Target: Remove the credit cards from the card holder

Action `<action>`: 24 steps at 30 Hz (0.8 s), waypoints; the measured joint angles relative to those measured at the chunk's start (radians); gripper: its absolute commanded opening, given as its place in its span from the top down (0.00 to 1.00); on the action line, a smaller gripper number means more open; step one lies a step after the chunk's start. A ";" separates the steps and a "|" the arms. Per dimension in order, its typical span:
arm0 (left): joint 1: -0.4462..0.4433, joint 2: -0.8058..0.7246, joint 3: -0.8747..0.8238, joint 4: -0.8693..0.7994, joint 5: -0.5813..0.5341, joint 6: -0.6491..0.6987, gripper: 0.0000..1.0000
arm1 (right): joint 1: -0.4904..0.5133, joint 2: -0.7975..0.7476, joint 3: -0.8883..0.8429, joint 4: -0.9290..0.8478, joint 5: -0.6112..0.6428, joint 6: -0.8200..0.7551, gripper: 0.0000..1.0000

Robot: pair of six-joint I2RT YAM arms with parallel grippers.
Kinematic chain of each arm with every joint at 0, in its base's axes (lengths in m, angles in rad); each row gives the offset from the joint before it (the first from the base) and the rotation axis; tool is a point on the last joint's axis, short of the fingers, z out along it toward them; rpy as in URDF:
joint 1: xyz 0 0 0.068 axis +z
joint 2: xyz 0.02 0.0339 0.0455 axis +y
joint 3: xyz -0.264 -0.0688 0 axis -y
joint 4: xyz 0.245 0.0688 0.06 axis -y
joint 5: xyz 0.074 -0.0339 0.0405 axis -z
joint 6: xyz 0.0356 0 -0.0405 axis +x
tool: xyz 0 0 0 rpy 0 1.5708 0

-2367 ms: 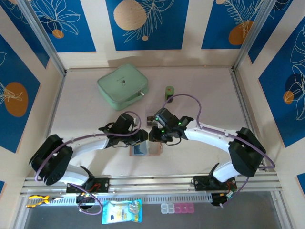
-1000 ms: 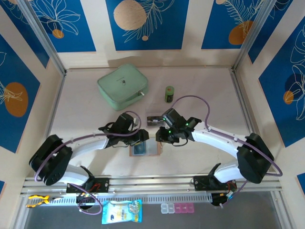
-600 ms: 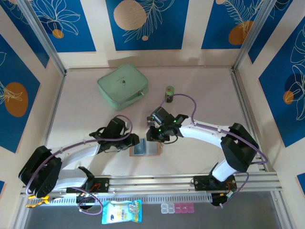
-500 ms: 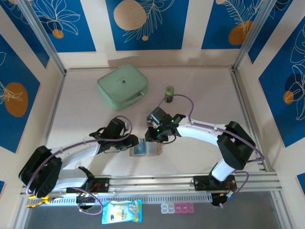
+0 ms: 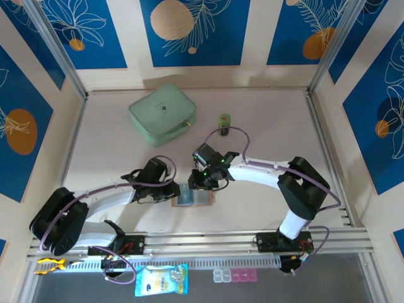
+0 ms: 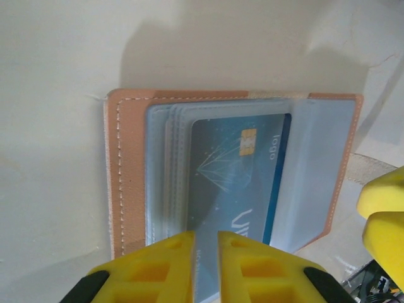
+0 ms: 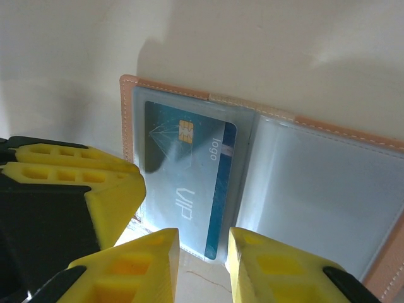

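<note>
Clutter is spotted first below the near rail: a blue-and-white packet (image 5: 161,279), a short row of clear and pink boxes (image 5: 235,275), and a yellow object (image 5: 49,265). Just beyond the bases, both arms are bent inward over the pale table (image 5: 271,145), and the card holder (image 5: 201,198) is found lying open and flat between them, with a tan border framing its grey sleeves. From the left wrist, the left gripper (image 6: 206,243) is seen over the holder's near edge, its yellow fingers drawn almost together with only a slit between them. A blue credit card (image 6: 237,170) with a gold chip is tucked in a clear pocket, its near end running under that slit. Whether it is pinched cannot be told. From the right wrist, the right gripper (image 7: 203,235) is caught with fingers parted and nothing clasped, over the card's lower edge and just beside the left fingers. Farther back, a mint-green zip case (image 5: 162,113) and a small green cylinder (image 5: 224,123) are seen well apart from the holder. Blue patterned panels (image 5: 194,31) are seen behind.
</note>
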 measured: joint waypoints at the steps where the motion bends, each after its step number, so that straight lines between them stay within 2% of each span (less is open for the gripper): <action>1: 0.000 0.005 -0.002 0.000 0.000 0.002 0.84 | 0.002 0.004 0.000 0.003 -0.003 0.000 0.73; 24: 0.000 -0.011 -0.040 0.034 0.001 0.003 0.86 | 0.018 0.108 0.011 0.074 -0.060 0.012 0.75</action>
